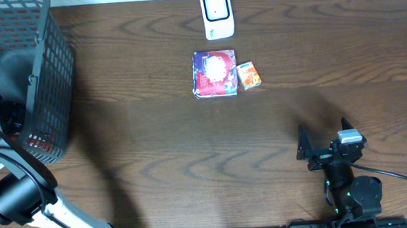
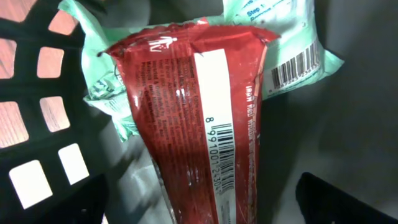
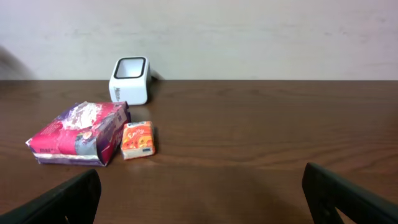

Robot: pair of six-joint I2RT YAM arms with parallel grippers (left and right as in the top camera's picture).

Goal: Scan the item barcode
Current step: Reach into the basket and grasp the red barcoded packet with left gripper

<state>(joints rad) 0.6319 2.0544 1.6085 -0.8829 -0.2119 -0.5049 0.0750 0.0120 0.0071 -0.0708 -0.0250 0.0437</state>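
The left claw (image 2: 202, 211) is wide inside the black plastic mesh basket (image 1: 51, 75), over a shiny red wrapped packet (image 2: 186, 124). The right claw (image 3: 199, 196) is wide too, holding nothing.

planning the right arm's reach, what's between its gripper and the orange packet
Only bare wooden table between right gripper and orange packet, per overhead and right wrist views.

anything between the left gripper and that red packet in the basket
Nothing visible does. The red packet lies on top of the green packaging, barcode facing up, directly under the open left gripper, with no other item over it.
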